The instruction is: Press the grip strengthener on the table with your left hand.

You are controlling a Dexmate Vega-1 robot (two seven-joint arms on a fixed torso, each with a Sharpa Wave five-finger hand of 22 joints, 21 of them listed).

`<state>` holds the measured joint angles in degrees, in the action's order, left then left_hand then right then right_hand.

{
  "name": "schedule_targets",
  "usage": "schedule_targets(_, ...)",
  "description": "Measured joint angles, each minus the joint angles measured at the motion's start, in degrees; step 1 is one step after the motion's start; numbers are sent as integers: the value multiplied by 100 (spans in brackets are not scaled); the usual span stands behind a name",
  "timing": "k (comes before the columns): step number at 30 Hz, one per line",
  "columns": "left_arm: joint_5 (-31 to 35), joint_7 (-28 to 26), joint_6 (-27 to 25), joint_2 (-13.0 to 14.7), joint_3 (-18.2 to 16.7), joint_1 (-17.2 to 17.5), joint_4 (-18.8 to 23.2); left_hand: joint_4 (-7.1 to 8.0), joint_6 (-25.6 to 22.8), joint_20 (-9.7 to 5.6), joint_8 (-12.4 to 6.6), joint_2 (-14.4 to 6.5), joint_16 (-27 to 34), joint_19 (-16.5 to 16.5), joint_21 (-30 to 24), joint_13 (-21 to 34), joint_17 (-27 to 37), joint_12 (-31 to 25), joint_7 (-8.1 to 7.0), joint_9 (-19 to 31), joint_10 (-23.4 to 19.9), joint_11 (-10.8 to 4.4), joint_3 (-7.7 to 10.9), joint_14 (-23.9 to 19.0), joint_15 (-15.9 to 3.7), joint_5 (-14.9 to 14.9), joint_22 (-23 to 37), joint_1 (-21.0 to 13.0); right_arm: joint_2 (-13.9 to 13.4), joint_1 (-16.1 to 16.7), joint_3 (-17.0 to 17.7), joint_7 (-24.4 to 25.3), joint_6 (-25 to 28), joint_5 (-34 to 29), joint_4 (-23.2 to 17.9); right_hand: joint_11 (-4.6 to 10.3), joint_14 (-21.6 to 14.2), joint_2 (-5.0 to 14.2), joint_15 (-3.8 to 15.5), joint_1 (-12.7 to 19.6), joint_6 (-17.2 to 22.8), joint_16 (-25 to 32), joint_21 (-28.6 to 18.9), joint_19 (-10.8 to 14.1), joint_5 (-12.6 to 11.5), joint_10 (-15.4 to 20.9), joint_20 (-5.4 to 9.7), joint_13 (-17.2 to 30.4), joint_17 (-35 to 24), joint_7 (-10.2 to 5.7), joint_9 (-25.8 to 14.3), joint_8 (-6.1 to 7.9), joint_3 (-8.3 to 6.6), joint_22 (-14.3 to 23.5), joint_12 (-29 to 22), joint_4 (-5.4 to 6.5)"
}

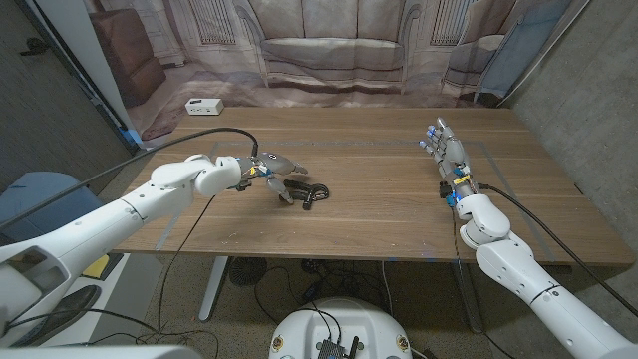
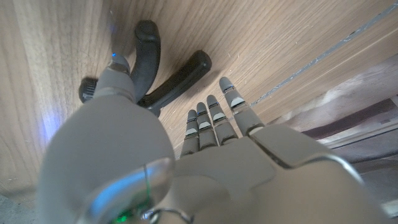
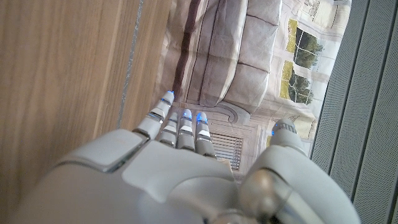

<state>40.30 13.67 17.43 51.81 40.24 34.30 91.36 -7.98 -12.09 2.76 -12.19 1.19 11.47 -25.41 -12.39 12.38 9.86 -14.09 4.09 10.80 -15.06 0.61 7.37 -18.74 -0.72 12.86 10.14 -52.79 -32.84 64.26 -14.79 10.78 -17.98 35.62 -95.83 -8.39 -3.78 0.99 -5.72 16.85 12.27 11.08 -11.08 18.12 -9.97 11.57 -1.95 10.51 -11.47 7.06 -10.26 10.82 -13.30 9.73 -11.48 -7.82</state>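
Black and V-shaped, the grip strengthener [image 1: 307,192] lies on the wooden table [image 1: 379,214] left of centre, its two handles splayed apart. Your left hand [image 1: 274,172] is directly over it. In the left wrist view the thumb [image 2: 118,78] sits against one handle of the strengthener [image 2: 168,78], while the other fingers [image 2: 214,121] extend straight alongside, spread, and not wrapped around anything. Judgement: the hand is positioned but has not closed on the tool; the handles appear uncompressed.

Your right hand [image 1: 446,150] stands at the far right of the table, well apart from the work, fingers extended and holding nothing.

Risks noted:
- The handles are rounded and the tool lies loose on smooth wood. Pressure from the thumb alone would likely skid or spin it away instead of squeezing it.
- Your long fingers lie beside the second handle, not over it. Closing from here may sweep past and miss.
- Pressing off-centre on one arm could tip the opposite handle upward.

Recommendation: bring the fingers across the free handle before you apply force.
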Motion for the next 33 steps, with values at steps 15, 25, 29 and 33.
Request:
schedule_targets(15,-60,-22,45,-84,131,-87,-211,-25,-242,-26,-40,-61,1,-182,0,0,17,-76,-12,0,-232,-105,24,-212,-50,-44,12,-123,36,-42,1,2,-6,23,70,0,0,0,0,0,0,0,0,0,0,0,0,0,0,0,0,0,0,0,0,0)
schedule_targets(25,60,-250,-102,-57,180,39,-205,-45,-597,-62,-117,-136,88,-471,-96,0,16,-170,-83,0,-603,-171,82,-606,-175,-92,15,-290,85,-65,-2,-46,-76,68,139,0,0,0,0,0,0,0,0,0,0,0,0,0,0,0,0,0,0,0,0,0)
schedule_targets(29,58,-280,-127,-57,193,80,-209,-70,-698,-82,-117,-166,105,-614,-108,0,16,-183,-85,0,-727,-175,106,-747,-194,-97,15,-410,113,-72,-8,-59,-106,82,165,0,0,0,0,0,0,0,0,32,0,0,32,0,0,0,0,0,19,0,0,-19)
schedule_targets(33,34,-287,-148,-60,199,112,-215,-96,-821,-94,-138,-204,133,-687,-140,0,15,-183,-79,0,-811,-197,132,-832,-192,-122,14,-509,131,-72,-9,-64,-130,104,175,0,0,0,0,0,0,0,0,53,0,0,11,0,0,0,0,0,24,0,0,-24)
